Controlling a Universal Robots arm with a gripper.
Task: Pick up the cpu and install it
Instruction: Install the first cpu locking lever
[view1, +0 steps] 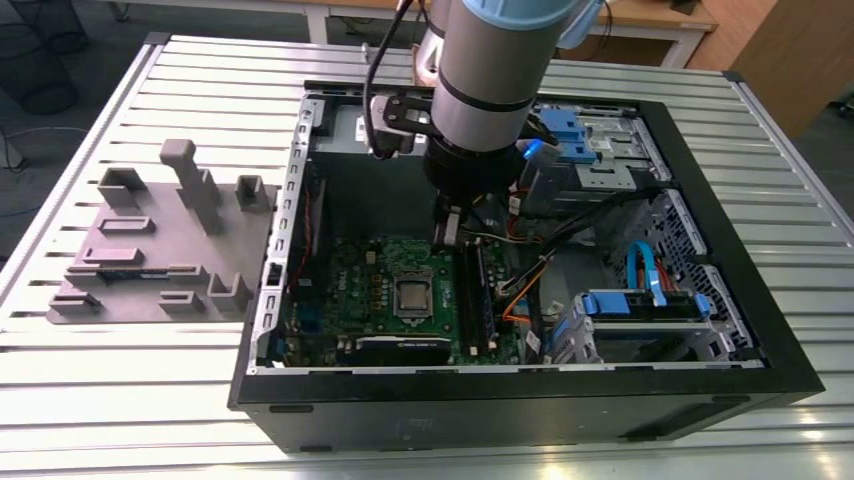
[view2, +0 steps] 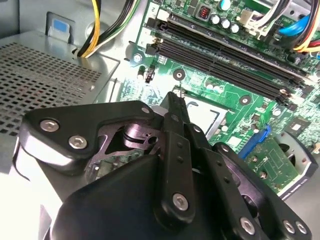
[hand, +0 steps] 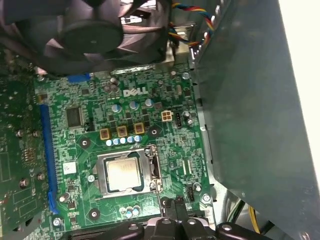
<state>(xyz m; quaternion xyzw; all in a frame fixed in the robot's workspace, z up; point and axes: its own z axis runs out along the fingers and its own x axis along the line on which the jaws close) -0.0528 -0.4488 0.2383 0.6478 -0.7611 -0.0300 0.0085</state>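
Open computer case (view1: 747, 370) lies on slatted table (view1: 107, 400). Fixture block (view1: 147, 250) sits on table at exterior view's left of case, just beside it. Motherboard (view1: 360, 290) lies flat in case, left part. Cpu (view1: 412, 295) (hand: 122, 172) seated in socket (hand: 150, 170) on motherboard. Arm (view1: 487, 90) reaches down into case, far of socket. Drive bays (view1: 641, 310) at right

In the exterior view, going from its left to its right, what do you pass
Grey plastic fixture block → computer case's left wall → green motherboard → cpu in its socket → bundle of coloured cables → blue drive bay → case's right wall.
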